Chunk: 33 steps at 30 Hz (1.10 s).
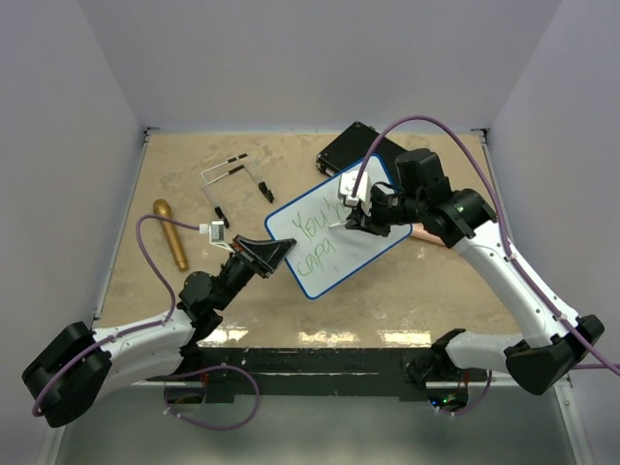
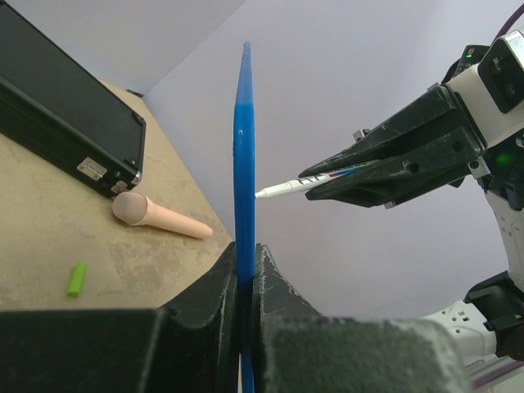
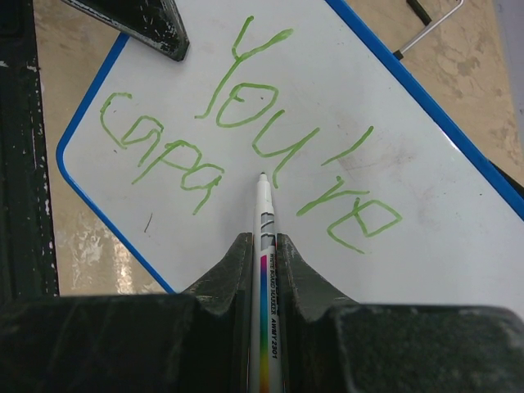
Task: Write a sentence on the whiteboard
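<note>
**Beige stone-pattern desk: a one-edge hold under a pressing pen**

Nearest, the left hand is clamped on the rim of the flat white, blue-rimmed whiteboard. Further out, the right hand is closed around a slim white marker. Its tip sits just past the unfinished "capa" of the green handwritten sentence. Pressing there could pivot the board in that single clamp, skewing or smearing strokes.

A robot lab test cell. Plain white partition walls box in a tan, stone-patterned table beyond and to either side of the jaws. Behind the jaws, the left arm and right arm trail purple cables from a black mounting rail. A black case lies past the jaws.
</note>
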### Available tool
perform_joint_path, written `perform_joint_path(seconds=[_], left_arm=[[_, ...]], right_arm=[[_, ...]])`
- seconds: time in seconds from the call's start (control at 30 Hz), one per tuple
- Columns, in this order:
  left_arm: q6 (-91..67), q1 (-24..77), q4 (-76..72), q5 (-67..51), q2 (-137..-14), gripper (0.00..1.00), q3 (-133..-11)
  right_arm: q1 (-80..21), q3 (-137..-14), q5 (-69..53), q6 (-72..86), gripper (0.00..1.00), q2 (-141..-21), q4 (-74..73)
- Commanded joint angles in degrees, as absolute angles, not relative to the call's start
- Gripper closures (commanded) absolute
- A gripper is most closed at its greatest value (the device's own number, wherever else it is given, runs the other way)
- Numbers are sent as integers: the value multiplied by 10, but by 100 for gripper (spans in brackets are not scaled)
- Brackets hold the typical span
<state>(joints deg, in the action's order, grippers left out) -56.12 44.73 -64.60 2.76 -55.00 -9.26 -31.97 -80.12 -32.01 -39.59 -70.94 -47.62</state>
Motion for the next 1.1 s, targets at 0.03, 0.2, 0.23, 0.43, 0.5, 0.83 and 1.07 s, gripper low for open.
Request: perform_joint_path(seconds=[0.03,0.2,0.23,0.43,0.5,0.83,1.07], left_arm=[[-563,444,-748,28,-526,100,-134],[-558,444,-744,33,-519,100,-135],[-557,444,-744,33,-519,100,-136],[-551,445,-742,40,-519,100,-141],[-549,444,-743,44,-519,100,-143],[-541,443,-743,48,-525,100,-156],[-527,443,-730,44,-519,100,-145]], right_arm=[[-322,-795,-309,-391,100,-702,-461],[-322,-788,-312,-394,100,-699,-468],[-322,-788,-312,-396,100,-698,-468],[-322,-775,-315,-402,100,-688,-481],[-322,-770,-316,-405,100,-685,-484],[-323,-744,-316,-417,100,-670,-502],[-312,-813,-368,-420,100,-653,-518]])
